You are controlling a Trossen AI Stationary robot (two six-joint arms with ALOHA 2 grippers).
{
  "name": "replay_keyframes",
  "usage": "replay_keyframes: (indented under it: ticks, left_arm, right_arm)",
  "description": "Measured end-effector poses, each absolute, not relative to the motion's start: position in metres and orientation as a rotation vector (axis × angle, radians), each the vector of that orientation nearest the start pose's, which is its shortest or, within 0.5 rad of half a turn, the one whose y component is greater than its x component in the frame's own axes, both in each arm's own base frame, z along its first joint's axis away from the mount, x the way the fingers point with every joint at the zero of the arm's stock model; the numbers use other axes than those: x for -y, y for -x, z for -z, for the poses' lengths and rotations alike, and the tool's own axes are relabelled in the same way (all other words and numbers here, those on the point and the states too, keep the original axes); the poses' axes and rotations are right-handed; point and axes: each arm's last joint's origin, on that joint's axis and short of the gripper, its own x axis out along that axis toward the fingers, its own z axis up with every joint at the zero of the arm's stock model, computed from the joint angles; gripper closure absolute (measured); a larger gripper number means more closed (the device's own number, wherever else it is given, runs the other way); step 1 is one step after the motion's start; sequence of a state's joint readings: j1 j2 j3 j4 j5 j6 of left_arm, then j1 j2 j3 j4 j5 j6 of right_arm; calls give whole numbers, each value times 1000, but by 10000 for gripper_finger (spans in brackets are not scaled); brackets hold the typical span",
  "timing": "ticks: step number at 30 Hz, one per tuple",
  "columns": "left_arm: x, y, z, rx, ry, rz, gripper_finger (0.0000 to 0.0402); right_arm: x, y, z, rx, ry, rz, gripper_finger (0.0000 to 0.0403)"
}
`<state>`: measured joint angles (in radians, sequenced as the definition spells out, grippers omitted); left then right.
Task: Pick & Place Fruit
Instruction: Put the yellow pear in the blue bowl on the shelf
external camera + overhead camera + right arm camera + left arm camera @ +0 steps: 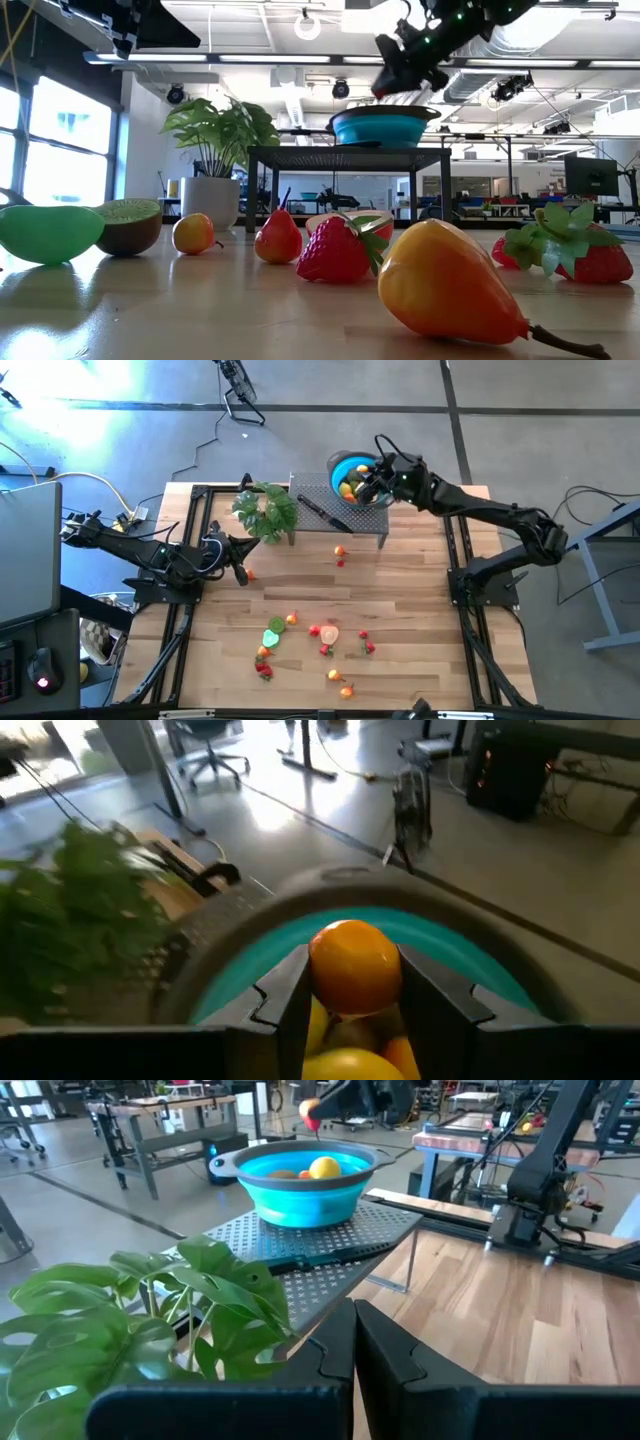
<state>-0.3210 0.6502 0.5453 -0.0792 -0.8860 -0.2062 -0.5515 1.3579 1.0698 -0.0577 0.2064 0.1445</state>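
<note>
Your right claw point(352, 995) hangs over the blue bowl point(343, 465) on the perforated metal stand point(375, 520), pinching an orange fruit point(355, 965) between its fingers. Your left claw point(352, 1345) waits pressed together beside the leafy plant point(267, 510). More fruit point(318, 638) lies scattered across the wooden surface point(400, 590).

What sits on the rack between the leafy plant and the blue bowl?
The black-handled knife lies on the rack between plant and bowl, seen from the high view.
</note>
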Motion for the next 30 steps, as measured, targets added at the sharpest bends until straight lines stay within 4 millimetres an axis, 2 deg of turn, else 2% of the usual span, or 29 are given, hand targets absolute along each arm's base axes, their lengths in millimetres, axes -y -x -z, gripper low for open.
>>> replay_keyframes:
  ticks: [13,30]
  left_arm:
    - [23,-143,-282,-89,88,-627,402]
    - [23,-143,-282,-88,88,-627,402]
  right_arm:
    - [186,-238,-306,-452,-133,846,277]
    - [188,-237,-306,-473,-101,841,271]
